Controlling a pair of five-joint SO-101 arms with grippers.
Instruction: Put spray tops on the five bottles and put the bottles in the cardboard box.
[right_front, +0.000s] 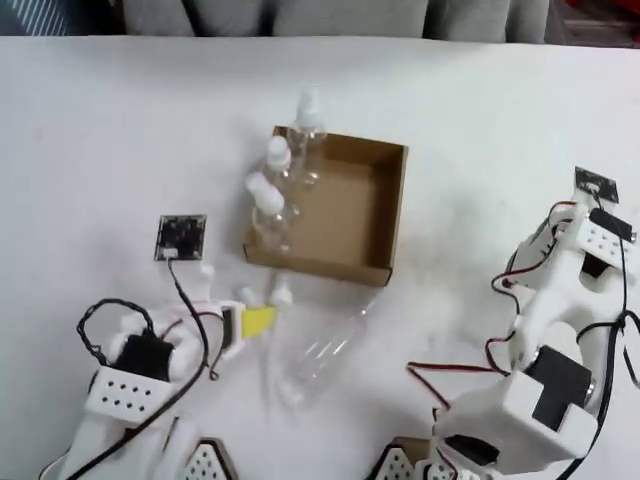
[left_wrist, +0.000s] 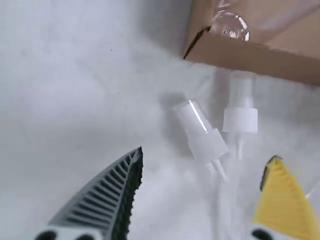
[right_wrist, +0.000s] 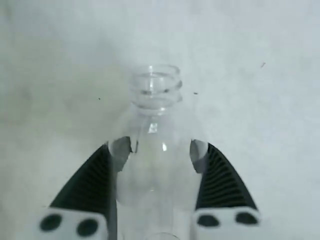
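The cardboard box (right_front: 385, 215) sits mid-table with three clear bottles (right_front: 272, 215) wearing spray tops along its left wall. A bare clear bottle (right_front: 325, 352) lies on the table in front of the box. Two loose white spray tops (left_wrist: 202, 132) (left_wrist: 240, 117) lie by the box's near corner (left_wrist: 200, 47), just ahead of my left gripper (left_wrist: 205, 156), which is open with a grey and a yellow finger (right_front: 258, 321). My right gripper (right_wrist: 159, 150) is shut on another uncapped clear bottle (right_wrist: 155, 125), whose open neck points away from it. The right arm (right_front: 560, 300) stands at the table's right side.
White tabletop all round. Loose cables (right_front: 100, 325) trail beside the left arm and red wires (right_front: 450, 372) beside the right arm. The right half of the box floor (right_front: 350, 215) is bare.
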